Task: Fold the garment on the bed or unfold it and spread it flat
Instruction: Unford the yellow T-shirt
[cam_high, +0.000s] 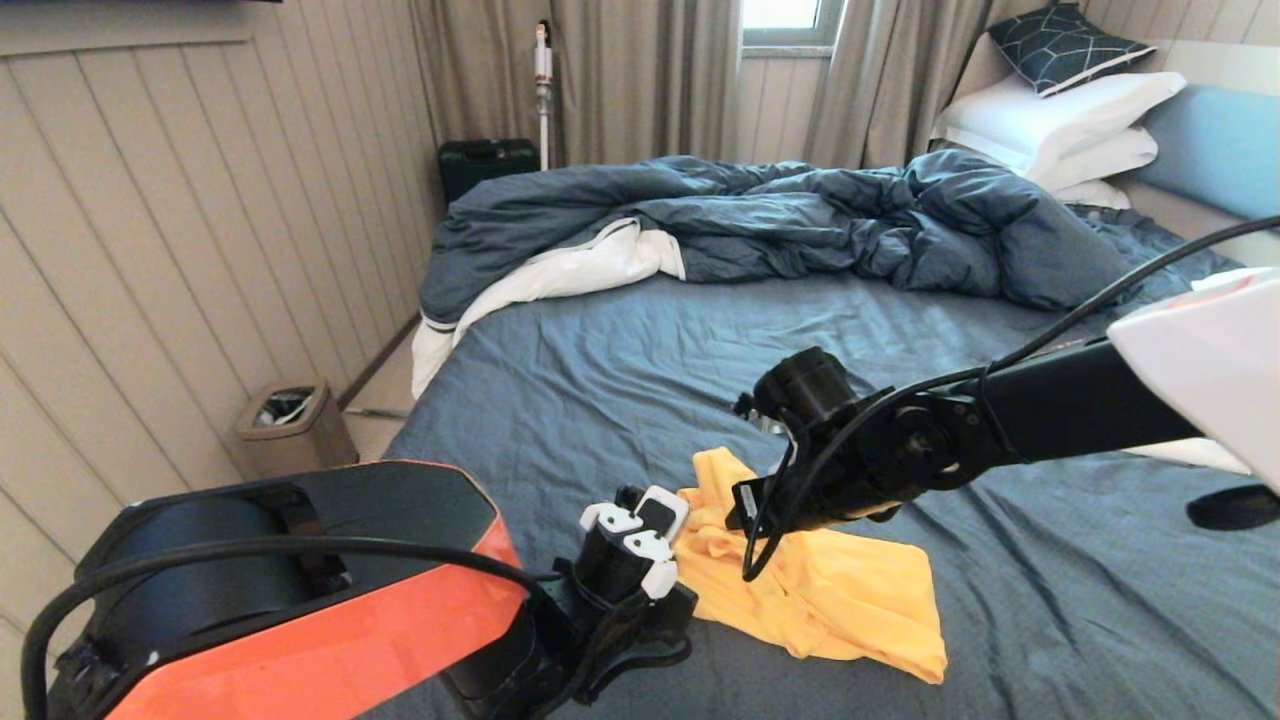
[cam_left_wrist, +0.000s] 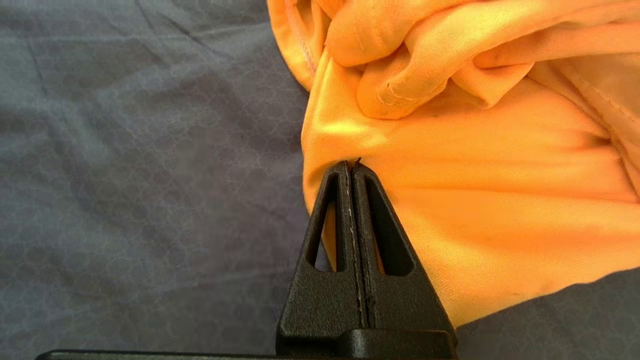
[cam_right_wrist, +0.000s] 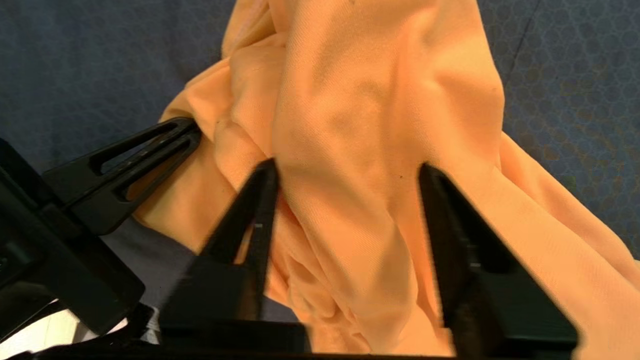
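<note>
Crumpled bright yellow cotton T-shirt (cam_high: 820, 590) lay on slate-blue bed sheet (cam_high: 620, 370) near foot edge. Left gripper (cam_left_wrist: 351, 165) pinched shut on hem, anchoring it. Right gripper (cam_right_wrist: 345, 172) straddled ridge, jaws apart, nothing clamped; likely seeking second hold for spreading.

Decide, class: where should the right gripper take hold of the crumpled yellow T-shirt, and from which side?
Judging by the pose, grip the raised fold of the yellow T-shirt between the right gripper's open fingers, coming straight down from above. That ridge stands proud of the bed sheet, so fingers can close around it. The left gripper already pins the near edge, so take cloth away from it.
</note>
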